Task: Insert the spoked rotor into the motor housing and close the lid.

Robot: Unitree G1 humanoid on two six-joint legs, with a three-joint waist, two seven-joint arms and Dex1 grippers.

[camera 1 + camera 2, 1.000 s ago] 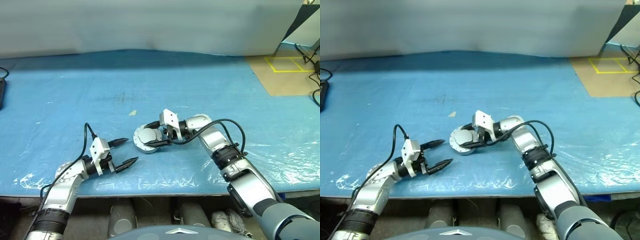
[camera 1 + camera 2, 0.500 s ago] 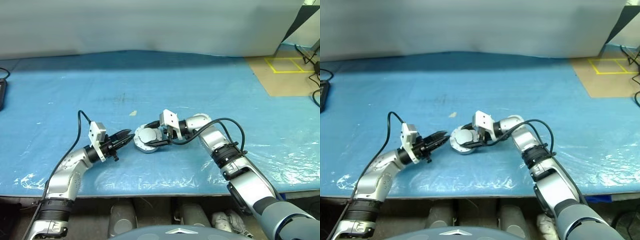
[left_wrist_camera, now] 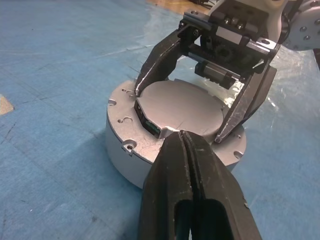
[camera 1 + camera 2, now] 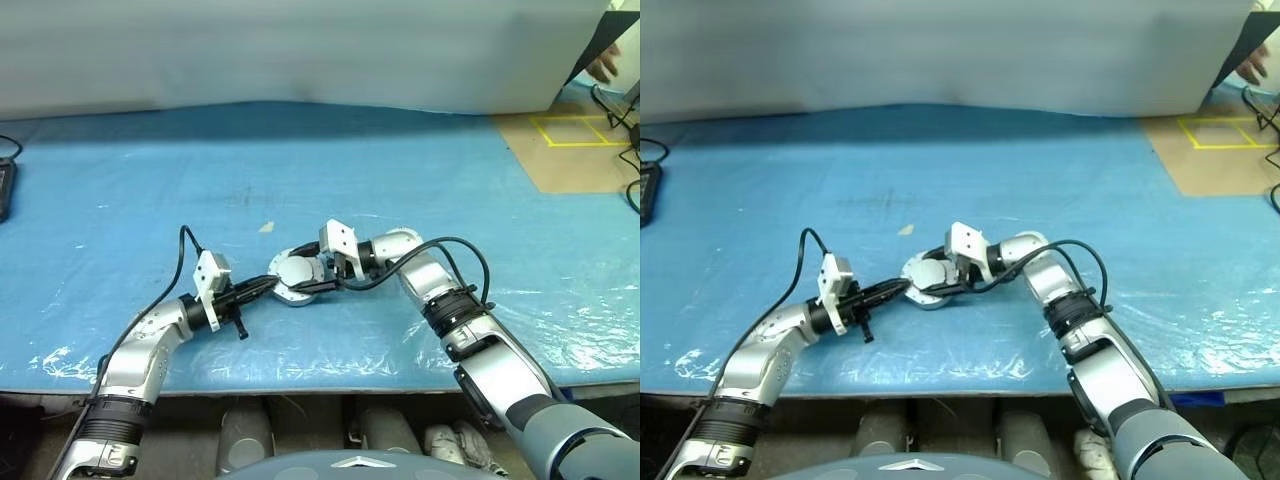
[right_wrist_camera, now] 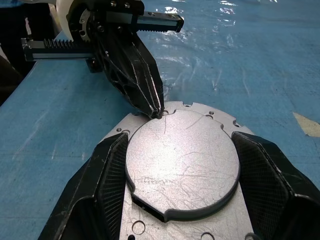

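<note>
Left end effector [image 3: 183, 136] closed, reached lid [image 5: 182, 162]; right end effector [image 5: 182, 170] straddles lid; no writing.

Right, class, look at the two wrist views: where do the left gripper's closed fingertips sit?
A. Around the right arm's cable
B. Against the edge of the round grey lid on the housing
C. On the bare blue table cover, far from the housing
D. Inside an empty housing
B: the left gripper, shut to a point, meets the rim of the lid, which sits on the motor housing between the right gripper's fingers.
</note>
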